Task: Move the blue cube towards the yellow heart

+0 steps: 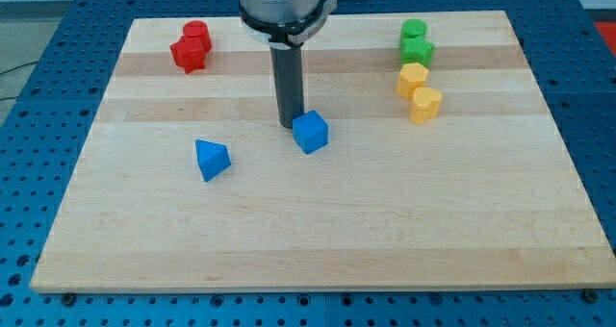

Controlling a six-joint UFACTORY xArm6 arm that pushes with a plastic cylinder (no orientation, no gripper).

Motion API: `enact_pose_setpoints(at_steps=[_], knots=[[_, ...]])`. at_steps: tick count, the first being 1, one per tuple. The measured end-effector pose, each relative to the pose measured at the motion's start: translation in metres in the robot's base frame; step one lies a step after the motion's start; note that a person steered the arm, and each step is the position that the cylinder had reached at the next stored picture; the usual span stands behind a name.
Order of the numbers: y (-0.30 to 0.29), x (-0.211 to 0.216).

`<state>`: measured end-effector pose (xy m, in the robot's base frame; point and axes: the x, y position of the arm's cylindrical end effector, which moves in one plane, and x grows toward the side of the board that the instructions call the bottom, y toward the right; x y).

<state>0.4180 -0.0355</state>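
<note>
I judge the job roughly half done: my tip (pixel 288 125), a bare rod with no claw to open or close, touches the upper-left side of the blue cube (pixel 310 132) mid-table (pixel 318 240), well apart from the yellow heart (pixel 425 105) at the view's right.

The board (pixel 318 221) I work on is pale wood, laid in lengthwise strips with fine visible grain and a smooth, faintly satin surface. My rod ends in my tip (pixel 288 125); its shaft is dark, matt and smooth, below a collar of brushed grey metal. The blue cube (pixel 310 132), blue triangular block (pixel 212 160), red blocks (pixel 192 46), green blocks (pixel 416 41) and yellow blocks (pixel 419 91) look like smooth, evenly coloured plastic with a soft sheen. The surrounding blue table (pixel 38 125) is perforated and matt.
</note>
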Motion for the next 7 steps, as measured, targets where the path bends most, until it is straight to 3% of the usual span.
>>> enact_pose_setpoints(at_steps=[2,4,5,6,7], knots=[[0.000,0.019],[0.097,0.054],[0.077,0.065],[0.081,0.123],[0.119,0.111]])
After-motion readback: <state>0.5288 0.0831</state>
